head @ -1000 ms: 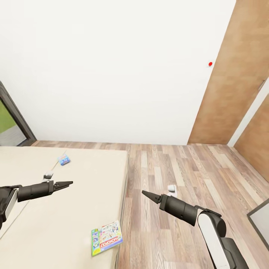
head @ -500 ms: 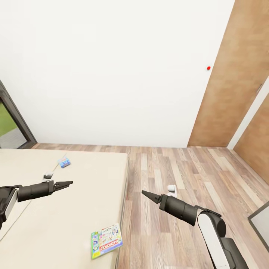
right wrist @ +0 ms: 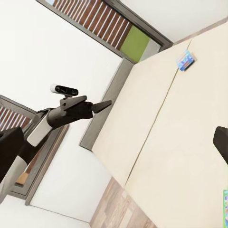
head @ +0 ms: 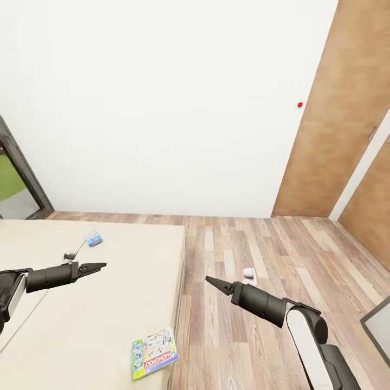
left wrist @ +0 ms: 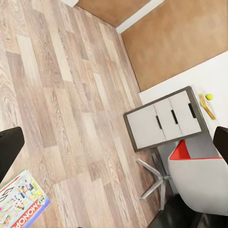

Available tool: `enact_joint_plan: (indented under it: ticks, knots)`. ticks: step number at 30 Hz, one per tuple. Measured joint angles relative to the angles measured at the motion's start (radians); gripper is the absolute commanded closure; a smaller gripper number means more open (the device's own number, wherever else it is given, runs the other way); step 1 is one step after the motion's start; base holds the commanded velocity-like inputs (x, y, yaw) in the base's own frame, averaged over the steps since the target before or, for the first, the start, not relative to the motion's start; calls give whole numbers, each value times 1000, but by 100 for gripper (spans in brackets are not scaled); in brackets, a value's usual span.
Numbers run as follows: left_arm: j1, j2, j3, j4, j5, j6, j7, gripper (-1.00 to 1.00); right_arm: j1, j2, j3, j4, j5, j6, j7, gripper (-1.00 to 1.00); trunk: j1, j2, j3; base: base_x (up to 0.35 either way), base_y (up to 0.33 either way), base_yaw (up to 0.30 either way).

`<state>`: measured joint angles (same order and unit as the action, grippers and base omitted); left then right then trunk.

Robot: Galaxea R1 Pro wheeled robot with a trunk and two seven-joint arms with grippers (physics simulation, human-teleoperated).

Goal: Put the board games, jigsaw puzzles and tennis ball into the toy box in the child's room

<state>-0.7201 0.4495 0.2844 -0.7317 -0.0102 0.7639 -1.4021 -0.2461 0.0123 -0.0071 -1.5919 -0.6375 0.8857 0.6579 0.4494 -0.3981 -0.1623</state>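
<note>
Drifted lower in the head view with the camera's tilt, colourful flat Monopoly board-game box [head: 155, 353] near the beige bed's [head: 108, 303] edge, below and between both open hands, nearer left hand [head: 96, 266] than right hand [head: 212, 281], with small blue box [head: 93, 239] farther up.

You can read one word: "MONOPOLY", in white letters on a red strip, on the board game box [head: 154, 353] at the bottom of the head view. The same box [left wrist: 23, 203] shows it at the lower left of the left wrist view.

white wall [head: 162, 108], plank floor [head: 260, 249], beige bed [head: 108, 303]
</note>
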Motion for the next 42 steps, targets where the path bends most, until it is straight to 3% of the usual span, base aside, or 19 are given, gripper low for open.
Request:
enact_joint_plan:
  ticks: [32,42]
  knots:
    - [0,-3,0,0,-1,-1,1,-100,0,2,0,0,0,0,0,-100,0,0,53,0,0,3]
    - [0,-3,-1,0,-1,-1,1,-100,0,2,-1,0,0,0,0,-100,0,0,56,0,-77,41]
